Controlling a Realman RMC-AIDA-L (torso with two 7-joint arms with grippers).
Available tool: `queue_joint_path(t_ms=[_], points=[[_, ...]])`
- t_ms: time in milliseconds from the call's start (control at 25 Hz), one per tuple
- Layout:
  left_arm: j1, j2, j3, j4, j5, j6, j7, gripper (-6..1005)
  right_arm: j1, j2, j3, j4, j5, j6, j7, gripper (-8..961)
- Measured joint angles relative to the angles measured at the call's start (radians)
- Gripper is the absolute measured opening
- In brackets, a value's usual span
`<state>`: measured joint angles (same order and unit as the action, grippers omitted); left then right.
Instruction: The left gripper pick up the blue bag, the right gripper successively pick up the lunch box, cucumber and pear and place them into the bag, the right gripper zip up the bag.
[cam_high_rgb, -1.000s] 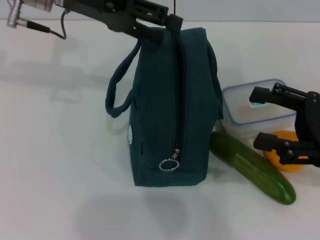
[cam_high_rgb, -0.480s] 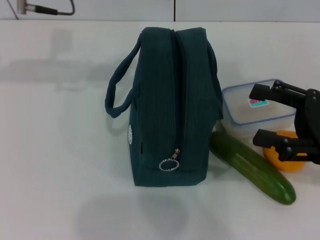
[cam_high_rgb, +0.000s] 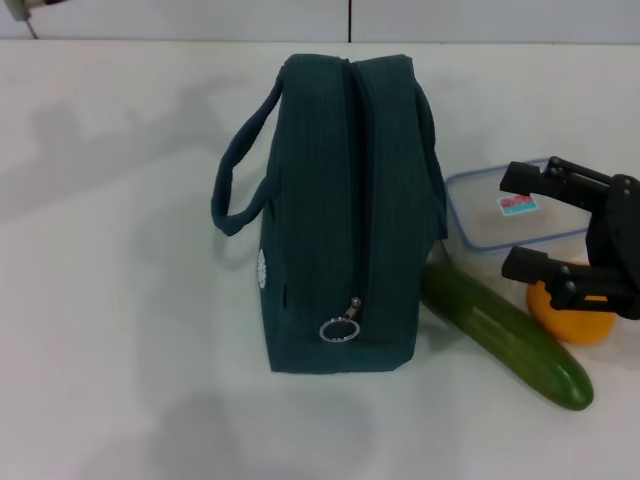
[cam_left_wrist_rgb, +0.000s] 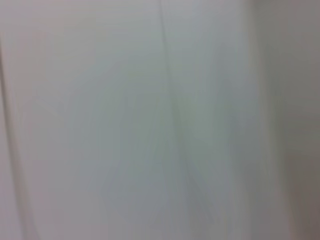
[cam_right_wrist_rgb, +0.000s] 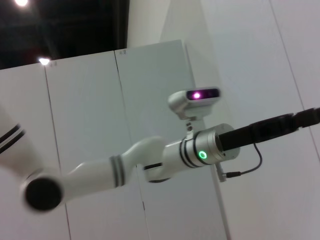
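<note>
- Bag: the blue bag (cam_high_rgb: 345, 215) stands zipped on the white surface (cam_high_rgb: 120, 300).
- Right claw (cam_high_rgb: 540, 225) hangs open over the lunch box (cam_high_rgb: 490, 235), pear (cam_high_rgb: 575, 315) and cucumber (cam_high_rgb: 505, 335), holding nothing.
- Left claw shows in the right wrist view.

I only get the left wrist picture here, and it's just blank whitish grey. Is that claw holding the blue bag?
Observer: No. The blue bag stands on the table. The right wrist view shows the left arm up high before a white wall.
Operator: Is the food packed?
Observer: No. The lunch box, cucumber and pear lie on the table to the bag's right.
Operator: And the other claw?
Observer: The right gripper hovers open over the lunch box and pear, holding nothing.
</note>
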<state>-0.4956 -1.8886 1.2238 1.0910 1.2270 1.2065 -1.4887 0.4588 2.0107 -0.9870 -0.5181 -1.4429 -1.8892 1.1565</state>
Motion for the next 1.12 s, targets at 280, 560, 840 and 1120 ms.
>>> queue_joint_path(t_ms=[280,560,840,1120], points=[[0.025,-0.131,-0.261,0.296,0.393,0.133,-0.348,806,0.007,0.002,0.0,0.013,0.004,0.005,-0.005,857],[-0.063,-0.049,-0.263,0.175,0.475,0.27,-0.665,729,0.007,0.002,0.0,0.023,0.004,0.013,-0.015,857],[-0.147,-0.024,-0.265,0.131,0.594,0.403,-0.826,734,0.007,0.001,-0.001,0.038,0.008,0.014,-0.023,858],[-0.217,-0.006,-0.26,0.09,0.634,0.489,-0.966,739,0.007,0.0,0.001,0.038,0.008,0.014,-0.023,858]])
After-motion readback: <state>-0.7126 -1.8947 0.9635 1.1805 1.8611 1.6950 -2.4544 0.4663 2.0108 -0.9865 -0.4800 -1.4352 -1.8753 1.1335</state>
